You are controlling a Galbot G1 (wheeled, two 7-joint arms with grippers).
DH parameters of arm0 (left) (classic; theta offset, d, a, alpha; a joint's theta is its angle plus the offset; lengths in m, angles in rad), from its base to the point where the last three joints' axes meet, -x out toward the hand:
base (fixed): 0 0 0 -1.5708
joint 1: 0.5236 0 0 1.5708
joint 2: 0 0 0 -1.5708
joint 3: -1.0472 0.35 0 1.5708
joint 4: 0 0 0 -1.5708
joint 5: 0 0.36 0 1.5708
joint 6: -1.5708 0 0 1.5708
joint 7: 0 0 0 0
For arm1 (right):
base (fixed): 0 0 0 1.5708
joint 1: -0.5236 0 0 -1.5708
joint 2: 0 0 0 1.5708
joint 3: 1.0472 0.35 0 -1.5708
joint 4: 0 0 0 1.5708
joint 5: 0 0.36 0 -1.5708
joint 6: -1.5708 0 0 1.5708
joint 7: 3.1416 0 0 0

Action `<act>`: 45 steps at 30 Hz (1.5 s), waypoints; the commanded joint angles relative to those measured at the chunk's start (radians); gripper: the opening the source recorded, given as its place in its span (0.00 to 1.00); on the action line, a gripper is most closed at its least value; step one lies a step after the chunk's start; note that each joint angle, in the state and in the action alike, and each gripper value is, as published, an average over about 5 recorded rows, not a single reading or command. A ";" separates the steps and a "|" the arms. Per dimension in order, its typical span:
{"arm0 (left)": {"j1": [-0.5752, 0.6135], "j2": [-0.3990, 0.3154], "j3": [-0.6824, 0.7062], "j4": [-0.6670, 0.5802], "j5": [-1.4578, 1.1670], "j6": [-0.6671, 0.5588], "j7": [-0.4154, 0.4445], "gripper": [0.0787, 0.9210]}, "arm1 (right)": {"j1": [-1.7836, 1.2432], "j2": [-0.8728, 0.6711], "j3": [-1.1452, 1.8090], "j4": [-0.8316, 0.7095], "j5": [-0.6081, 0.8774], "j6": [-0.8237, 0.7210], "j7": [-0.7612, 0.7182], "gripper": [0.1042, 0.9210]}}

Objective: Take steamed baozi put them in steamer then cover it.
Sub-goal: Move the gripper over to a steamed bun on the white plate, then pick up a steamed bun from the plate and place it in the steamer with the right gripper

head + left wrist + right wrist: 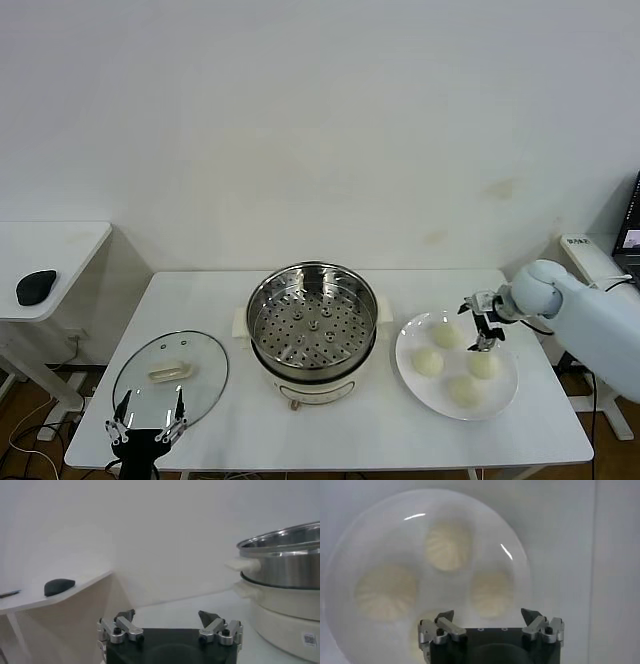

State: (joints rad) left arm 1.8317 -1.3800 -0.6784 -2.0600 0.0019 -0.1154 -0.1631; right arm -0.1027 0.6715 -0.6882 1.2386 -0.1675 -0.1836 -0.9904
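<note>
Open steamer (pixel 312 335) at the centre of the white bench (pixel 400 420), four steamed baozi (pixel 428 361) on a flat white plate (pixel 505 395) at its 3 o'clock.
Right gripper (pixel 483 332), fingers released, hangs over the smooth pleated buns. Left gripper (pixel 146 425), fingers released, waits at the bench's near edge beside the round glass cover (pixel 170 377), which lies flat at the steamer's 8 o'clock; the perforated steel tray is bare.
</note>
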 commanded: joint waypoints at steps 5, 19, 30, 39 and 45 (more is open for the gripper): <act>0.006 0.002 -0.017 0.005 0.000 -0.007 0.000 0.88 | 0.024 0.135 -0.044 -0.152 -0.027 -0.017 0.015 0.88; 0.003 0.004 -0.028 0.016 -0.002 -0.012 0.000 0.88 | 0.024 0.163 -0.048 -0.214 -0.057 -0.020 0.011 0.74; 0.001 0.004 -0.026 0.011 -0.001 -0.014 0.000 0.88 | 0.044 0.155 -0.055 -0.192 -0.034 -0.017 0.005 0.62; -0.001 0.015 -0.026 0.004 -0.007 -0.012 0.002 0.88 | 0.197 0.075 -0.117 -0.061 0.053 -0.012 -0.033 0.56; -0.005 0.027 -0.024 0.000 -0.023 -0.011 0.004 0.88 | 0.421 0.044 -0.218 0.004 0.166 0.005 -0.054 0.56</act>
State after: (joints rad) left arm 1.8285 -1.3583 -0.7034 -2.0570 -0.0115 -0.1281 -0.1602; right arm 0.0941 0.7568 -0.8159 1.1570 -0.1100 -0.1887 -1.0268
